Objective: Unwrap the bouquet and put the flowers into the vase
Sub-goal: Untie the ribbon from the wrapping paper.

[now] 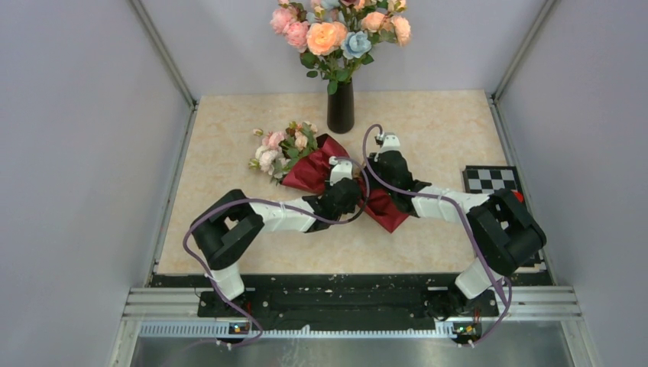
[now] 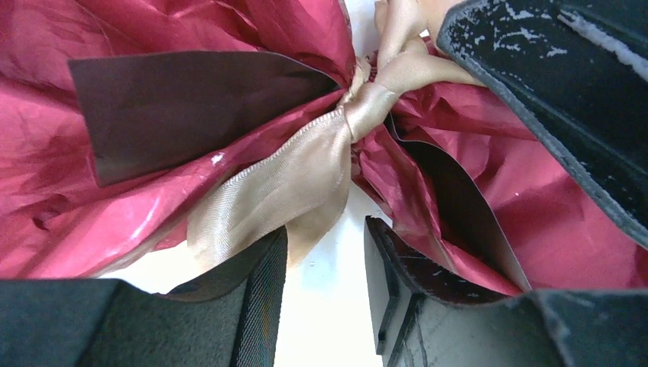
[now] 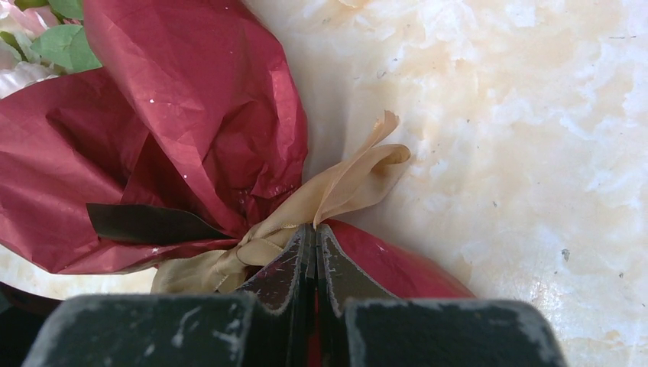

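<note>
Tan ribbon (image 2: 306, 176) at frame centre binds the bouquet (image 1: 309, 174); right hand (image 3: 315, 229), shut at the knot, apparently anchors it while left hand (image 2: 325, 252), half-open, straddles the tail to pull.

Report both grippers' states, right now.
Left gripper: open, fingers either side of the tan ribbon tail, not clamped.
Right gripper: closed, pinching the tan ribbon at the knot.

You're looking at a lab test booth: plain grey panel walls (image 1: 76, 153) enclose a marble-look tabletop (image 1: 443, 130), with a checkerboard (image 1: 489, 180) at right and an aluminium rail (image 1: 153, 302) along the bottom.
</note>
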Motion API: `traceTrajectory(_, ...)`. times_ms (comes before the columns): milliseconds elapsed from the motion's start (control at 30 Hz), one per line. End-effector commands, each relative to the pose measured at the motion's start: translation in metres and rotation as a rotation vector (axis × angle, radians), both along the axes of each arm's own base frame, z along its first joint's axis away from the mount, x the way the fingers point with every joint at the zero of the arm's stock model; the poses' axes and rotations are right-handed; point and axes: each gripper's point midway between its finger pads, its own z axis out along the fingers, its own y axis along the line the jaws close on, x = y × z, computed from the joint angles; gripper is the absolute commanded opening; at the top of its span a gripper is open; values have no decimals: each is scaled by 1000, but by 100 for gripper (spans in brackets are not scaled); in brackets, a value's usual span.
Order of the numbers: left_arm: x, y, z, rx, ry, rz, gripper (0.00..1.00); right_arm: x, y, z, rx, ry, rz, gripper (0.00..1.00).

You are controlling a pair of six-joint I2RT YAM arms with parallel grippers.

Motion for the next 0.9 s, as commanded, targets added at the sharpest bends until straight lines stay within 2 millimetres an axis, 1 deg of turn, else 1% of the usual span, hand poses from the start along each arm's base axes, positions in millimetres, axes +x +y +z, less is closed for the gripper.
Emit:
traceTrajectory(0, 17, 3, 11, 24, -68, 27, 45, 5, 1, 22, 56, -51, -6, 0)
traceTrajectory(167, 21, 11, 2, 49, -57, 54, 43, 5, 0, 20, 55, -49, -7, 0)
traceTrajectory(433, 28, 12, 2, 66, -74, 72, 42, 5, 0, 21, 55, -50, -8, 0)
traceTrajectory(567, 29, 18, -2, 106, -76, 85, 42, 5, -1, 20, 55, -49, -10, 0)
traceTrajectory(767, 33, 22, -4, 157, -89, 85, 46, 6, 0, 20, 58, -49, -9, 0)
traceTrajectory(867, 34, 25, -2, 171, -99, 96, 47, 6, -1, 20, 60, -49, -10, 0)
